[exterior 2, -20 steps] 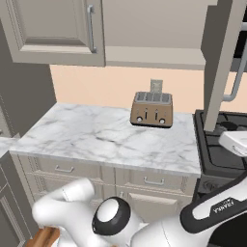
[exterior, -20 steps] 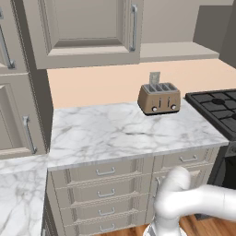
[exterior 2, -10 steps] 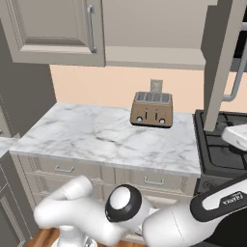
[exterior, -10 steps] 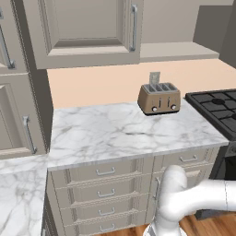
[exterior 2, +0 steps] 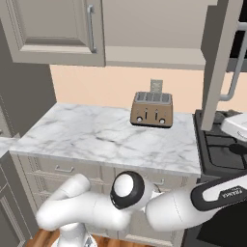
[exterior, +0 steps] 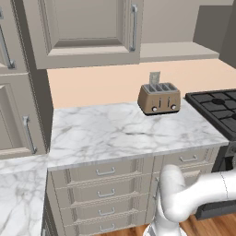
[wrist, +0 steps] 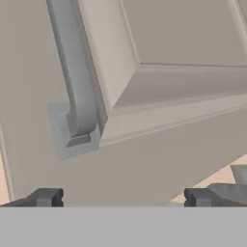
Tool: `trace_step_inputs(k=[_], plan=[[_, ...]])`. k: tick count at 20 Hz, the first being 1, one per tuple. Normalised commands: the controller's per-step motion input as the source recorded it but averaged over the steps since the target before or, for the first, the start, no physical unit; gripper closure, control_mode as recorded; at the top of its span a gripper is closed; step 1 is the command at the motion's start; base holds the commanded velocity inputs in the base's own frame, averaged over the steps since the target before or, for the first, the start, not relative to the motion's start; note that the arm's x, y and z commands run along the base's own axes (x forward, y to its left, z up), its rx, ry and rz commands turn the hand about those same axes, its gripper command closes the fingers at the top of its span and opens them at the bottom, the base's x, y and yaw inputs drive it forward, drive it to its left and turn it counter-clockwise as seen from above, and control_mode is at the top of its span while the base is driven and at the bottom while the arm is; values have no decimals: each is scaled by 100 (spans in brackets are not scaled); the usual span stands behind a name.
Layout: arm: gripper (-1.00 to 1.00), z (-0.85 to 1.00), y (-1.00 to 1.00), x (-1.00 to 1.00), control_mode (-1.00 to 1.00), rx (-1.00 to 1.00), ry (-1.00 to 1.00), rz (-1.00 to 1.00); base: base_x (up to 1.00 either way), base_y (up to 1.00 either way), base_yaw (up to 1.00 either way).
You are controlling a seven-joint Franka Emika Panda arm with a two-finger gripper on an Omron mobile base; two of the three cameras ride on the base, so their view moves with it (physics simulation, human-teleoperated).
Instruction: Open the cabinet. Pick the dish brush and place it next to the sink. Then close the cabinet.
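My target, the cabinet [exterior: 85,27], sits at the upper right of the right base view with a door open; I can't see the dish brush, presumably inside. In the hand view the door handle [wrist: 75,77] runs down the upper left, its foot above my left fingertip [wrist: 46,197]. My fingers [wrist: 120,198] are spread wide, holding nothing. My worry: the handle lies off to one side of the gap, so closing now could miss or clip it. Swinging the door could also brush the toaster [exterior: 159,98] on the counter [exterior: 124,131].
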Motion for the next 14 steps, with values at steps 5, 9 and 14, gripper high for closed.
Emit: trace_step_inputs(k=[5, 9, 14], plan=[[-100, 4, 28, -22, -100, 0, 0, 12, 0, 0, 0], [-100, 2, 37, -20, -100, 0, 0, 11, 0, 0, 0], [-100, 2, 48, -8, -100, 0, 0, 7, 0, 0, 0]])
